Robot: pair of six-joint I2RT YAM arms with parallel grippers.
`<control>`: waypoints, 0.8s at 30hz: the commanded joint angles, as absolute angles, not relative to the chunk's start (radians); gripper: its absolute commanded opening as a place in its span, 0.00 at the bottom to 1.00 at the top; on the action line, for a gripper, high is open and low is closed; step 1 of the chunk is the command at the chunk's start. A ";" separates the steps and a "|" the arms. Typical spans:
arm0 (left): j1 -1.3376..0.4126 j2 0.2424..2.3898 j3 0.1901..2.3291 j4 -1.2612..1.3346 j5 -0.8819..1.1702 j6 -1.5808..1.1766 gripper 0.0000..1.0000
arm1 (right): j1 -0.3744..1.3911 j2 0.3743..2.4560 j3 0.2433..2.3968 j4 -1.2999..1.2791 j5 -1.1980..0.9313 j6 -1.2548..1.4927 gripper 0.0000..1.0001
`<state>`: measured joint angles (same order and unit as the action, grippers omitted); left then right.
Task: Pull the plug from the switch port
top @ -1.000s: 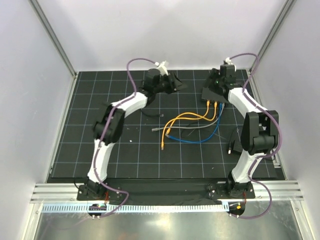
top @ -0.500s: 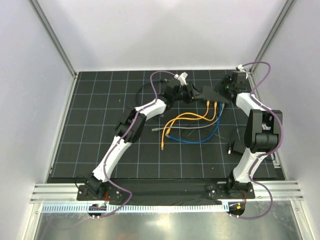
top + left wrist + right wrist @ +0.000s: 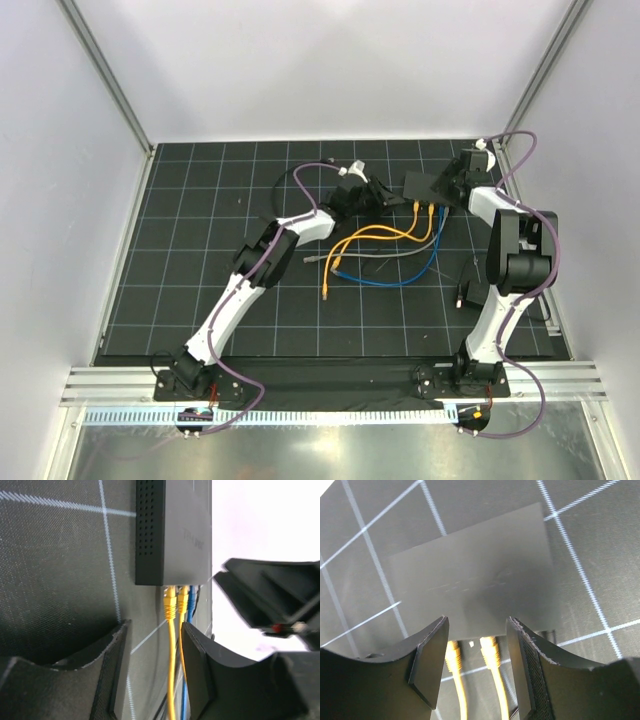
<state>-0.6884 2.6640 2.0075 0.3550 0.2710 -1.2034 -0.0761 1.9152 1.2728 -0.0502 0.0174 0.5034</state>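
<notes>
The switch [image 3: 423, 185] on the worktop [image 3: 200, 250] holds 2 yellow plugs [image 3: 170, 601] and 1 blue plug [image 3: 192, 599]. Both the left fingers [image 3: 111, 672] and the right fingers [image 3: 427, 662] stand apart, gripping nothing.

Switch [image 3: 422, 184] sits far-right on the worktop [image 3: 200, 250], w/ cables [image 3: 385, 250] running out of its near edge and fanning toward centre. Left claw [image 3: 385, 195] is just left of it, fingers still short of the plugged cables. Right claw [image 3: 452, 182] is at the switch's right end, above it, plugs [image 3: 490, 652] showing btwn its fingers.
</notes>
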 commanded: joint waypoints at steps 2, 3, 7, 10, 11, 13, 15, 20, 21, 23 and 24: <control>-0.721 2.618 2.025 0.370 0.161 -1.239 0.48 | -0.080 1.940 1.328 -0.043 0.100 0.509 0.58; -0.724 2.625 2.034 0.382 0.163 -1.264 0.48 | -0.080 1.947 1.330 -0.043 0.100 0.509 0.57; -0.732 2.669 2.094 0.354 0.164 -1.310 0.45 | -0.080 1.957 1.333 -0.043 0.110 0.506 0.56; -0.739 2.678 2.088 0.383 0.153 -1.370 0.42 | -0.081 1.965 1.335 -0.041 0.107 0.506 0.56; -0.744 2.681 2.088 0.388 0.153 -1.379 0.41 | -0.080 1.968 1.336 -0.041 0.109 0.508 0.56; -0.749 2.689 2.089 0.384 0.135 -1.404 0.41 | -0.081 1.968 1.338 -0.040 0.103 0.506 0.56; -0.750 2.698 2.098 0.380 0.127 -1.423 0.41 | -0.081 1.968 1.336 -0.040 0.103 0.505 0.55; -0.753 2.726 2.112 0.381 0.114 -1.492 0.40 | -0.081 1.971 1.335 -0.038 0.101 0.505 0.55; -0.755 2.737 2.115 0.391 0.109 -1.499 0.41 | -0.081 1.971 1.336 -0.037 0.100 0.506 0.55; -0.758 2.756 2.160 0.374 0.107 -1.503 0.41 | -0.083 1.971 1.336 -0.037 0.097 0.505 0.55; -0.758 2.778 2.175 0.361 0.107 -1.505 0.41 | -0.083 1.974 1.336 -0.037 0.098 0.503 0.55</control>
<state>-0.7506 2.7457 2.1056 0.3656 0.1364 -1.4815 -0.0765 1.9678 1.3006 -0.0612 0.0837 0.5034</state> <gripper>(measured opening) 0.406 0.551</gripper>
